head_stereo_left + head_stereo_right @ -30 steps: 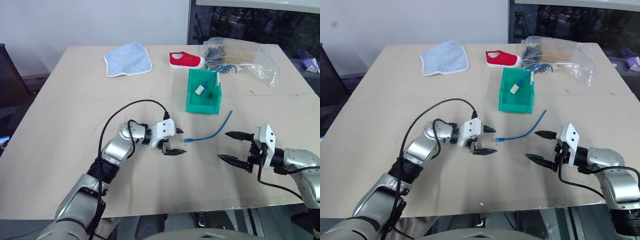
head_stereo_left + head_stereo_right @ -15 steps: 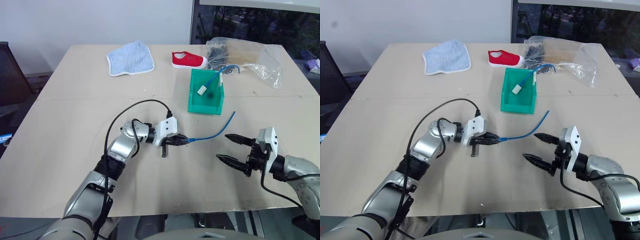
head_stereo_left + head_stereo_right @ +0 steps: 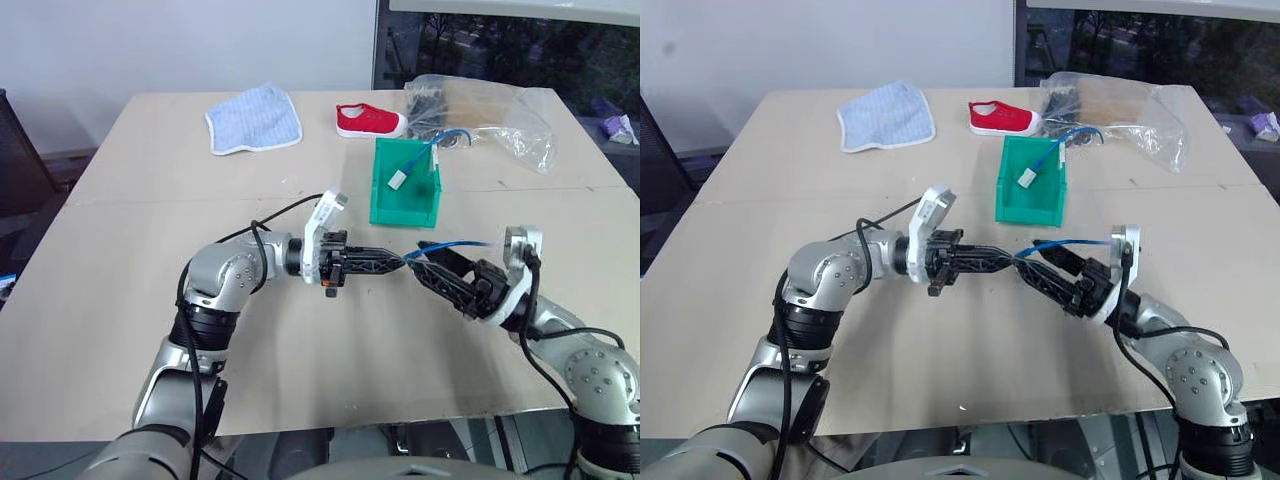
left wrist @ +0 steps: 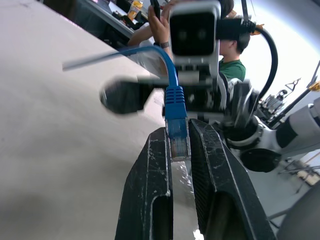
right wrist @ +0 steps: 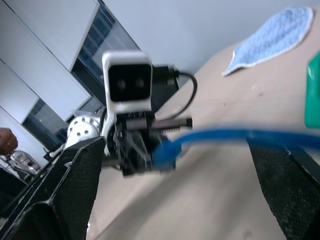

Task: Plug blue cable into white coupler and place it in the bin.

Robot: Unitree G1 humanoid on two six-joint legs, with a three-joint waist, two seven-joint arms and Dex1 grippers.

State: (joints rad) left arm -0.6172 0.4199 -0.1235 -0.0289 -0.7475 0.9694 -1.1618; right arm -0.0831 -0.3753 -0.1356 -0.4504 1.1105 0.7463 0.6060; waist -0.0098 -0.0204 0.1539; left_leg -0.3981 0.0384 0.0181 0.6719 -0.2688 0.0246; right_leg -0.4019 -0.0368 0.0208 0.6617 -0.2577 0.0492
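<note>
My left gripper point(image 3: 398, 262) is shut on the plug end of the blue cable point(image 3: 455, 244) and holds it level above the table. In the left wrist view the blue plug point(image 4: 176, 131) sits clamped between the two fingers. My right gripper point(image 3: 418, 263) faces the left one with its jaws wide open. The cable point(image 5: 225, 135) runs across the gap between them, and I see no contact. The green bin point(image 3: 383, 205) stands just beyond both grippers. The white coupler is in the bin.
Inside the bin lies a small white oblong connector point(image 3: 398, 181) on a second blue cable that leads out to a clear plastic bag point(image 3: 500, 120). A red shoe point(image 3: 372, 121) and a blue cloth point(image 3: 255, 118) lie at the table's far side. A person point(image 4: 231, 67) is off to the side.
My left gripper closed on the cable's plug, lifted it off the table and rolled its wrist. My right gripper rose and moved left, and its open fingers now flank the cable.
</note>
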